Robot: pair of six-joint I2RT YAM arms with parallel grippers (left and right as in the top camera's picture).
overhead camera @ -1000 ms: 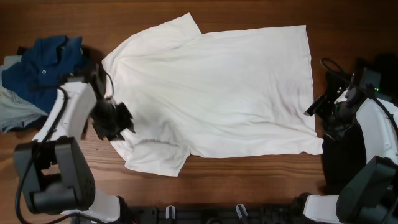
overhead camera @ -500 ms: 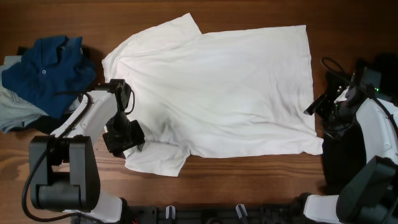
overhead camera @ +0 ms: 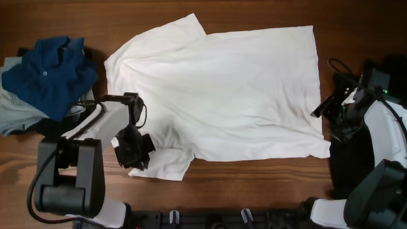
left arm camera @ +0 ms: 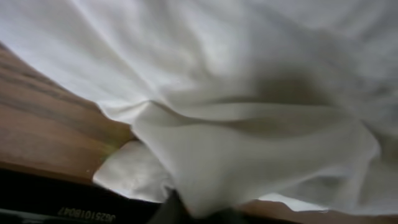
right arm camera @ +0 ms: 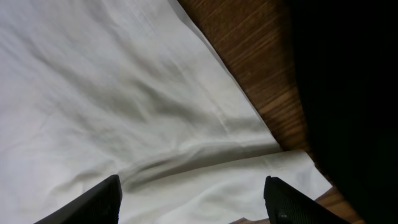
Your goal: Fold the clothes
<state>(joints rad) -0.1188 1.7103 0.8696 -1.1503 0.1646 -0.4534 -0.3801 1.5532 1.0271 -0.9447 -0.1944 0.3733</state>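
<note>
Wood bench (overhead camera: 254,191): white shirt (overhead camera: 222,89) spread flat across the middle. Left gripper (overhead camera: 135,151) jaws pinching bunched sleeve fabric. Right gripper (right arm camera: 191,182) jaws spread wide above hem corner.

The white shirt (overhead camera: 222,89) is showing thin, matt, softly creased cloth. The table (overhead camera: 254,184) is showing dark, grained, faintly glossy wood. The blue garment (overhead camera: 48,73) at upper left is looking matt.

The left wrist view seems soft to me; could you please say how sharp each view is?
Left wrist: blurred throughout, with soft grey shadow across the white shirt. Right wrist: mildly soft, one edge nearly black. Overhead: sharp, evenly lit, no glare.
</note>
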